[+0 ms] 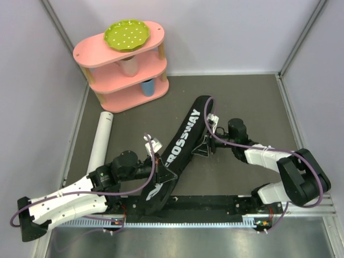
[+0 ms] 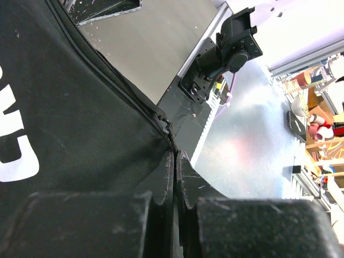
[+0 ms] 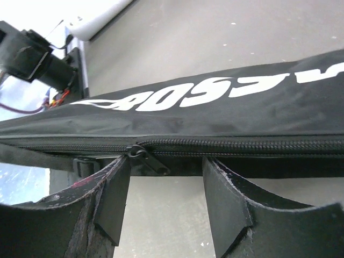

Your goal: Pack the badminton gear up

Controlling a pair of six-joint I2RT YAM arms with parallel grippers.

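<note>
The black bag [image 1: 183, 141] lettered "CROSSWAY" lies slantwise across the dark mat, with its narrow end far. My left gripper [image 1: 167, 171] is shut on the bag's zipper edge [image 2: 161, 119], which runs into the closed jaws of the left gripper [image 2: 176, 161]. My right gripper [image 1: 202, 149] is at the bag's right side. In the right wrist view, the right gripper [image 3: 166, 185] is open below the zipper. The zipper pull [image 3: 149, 159] hangs between the fingers, close to the left finger [image 3: 114, 199]. A long white tube [image 1: 100, 141] lies on the mat left of the bag.
A pink three-tier shelf [image 1: 153, 59] stands at the back left, with a green dotted plate [image 1: 126, 35] on top and cups on its lower tiers. Pale walls close in the mat on three sides. A black rail [image 1: 215, 203] runs along the near edge.
</note>
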